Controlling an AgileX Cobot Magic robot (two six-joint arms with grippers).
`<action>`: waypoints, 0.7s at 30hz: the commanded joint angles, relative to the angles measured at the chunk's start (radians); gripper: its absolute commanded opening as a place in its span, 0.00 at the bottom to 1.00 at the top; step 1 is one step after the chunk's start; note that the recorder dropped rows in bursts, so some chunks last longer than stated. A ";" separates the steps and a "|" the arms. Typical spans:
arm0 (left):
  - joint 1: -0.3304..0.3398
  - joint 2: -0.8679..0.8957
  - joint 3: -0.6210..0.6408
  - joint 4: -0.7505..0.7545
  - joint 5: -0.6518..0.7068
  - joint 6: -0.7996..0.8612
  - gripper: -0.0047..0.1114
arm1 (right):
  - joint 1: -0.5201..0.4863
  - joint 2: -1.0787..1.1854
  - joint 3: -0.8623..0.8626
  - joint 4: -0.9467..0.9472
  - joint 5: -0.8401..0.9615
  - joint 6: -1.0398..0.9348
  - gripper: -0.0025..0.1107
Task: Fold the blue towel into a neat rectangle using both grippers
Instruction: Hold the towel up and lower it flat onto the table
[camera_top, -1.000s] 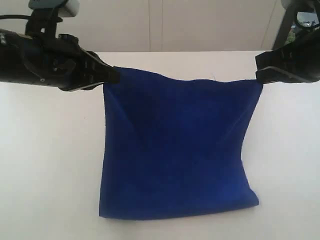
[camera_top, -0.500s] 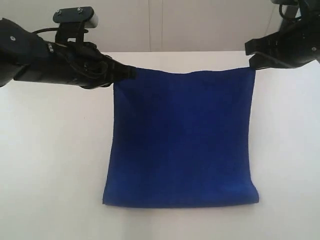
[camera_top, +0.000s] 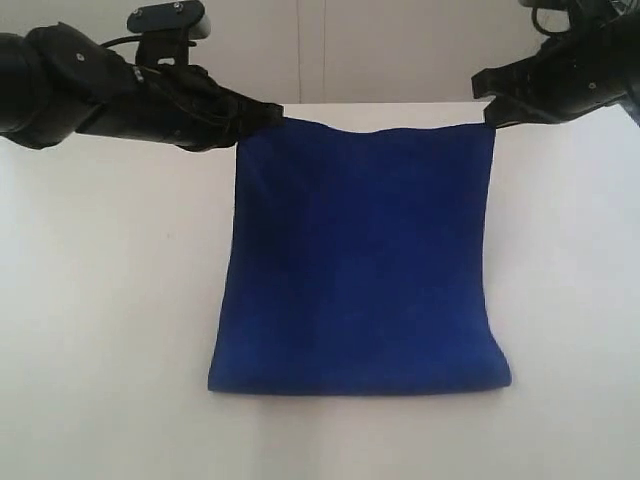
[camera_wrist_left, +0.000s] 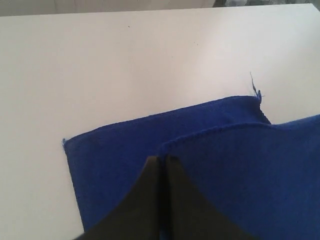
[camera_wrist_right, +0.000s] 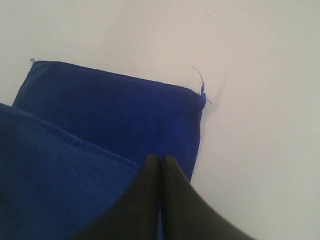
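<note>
I see L gripper (camera_top: 270, 115) jaws pinched together on one raised corner of blue towel (camera_top: 360, 260), R gripper (camera_top: 487, 108) same on other corner, cloth draped between and below both, lower part on table (camera_top: 100, 300)

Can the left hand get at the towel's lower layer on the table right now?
Probably not yet: the left hand is shut on the blue towel's raised corner. Nothing else blocks the lower layer, so it would need to let go first.
</note>
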 joint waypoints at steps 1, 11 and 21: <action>0.003 0.035 -0.047 -0.020 -0.002 -0.019 0.04 | -0.006 0.047 -0.050 0.005 -0.006 -0.007 0.02; 0.063 0.145 -0.148 -0.020 0.009 -0.038 0.04 | 0.017 0.159 -0.157 0.005 -0.026 -0.007 0.02; 0.065 0.315 -0.267 -0.012 -0.033 -0.038 0.04 | 0.019 0.317 -0.262 0.007 -0.093 -0.005 0.02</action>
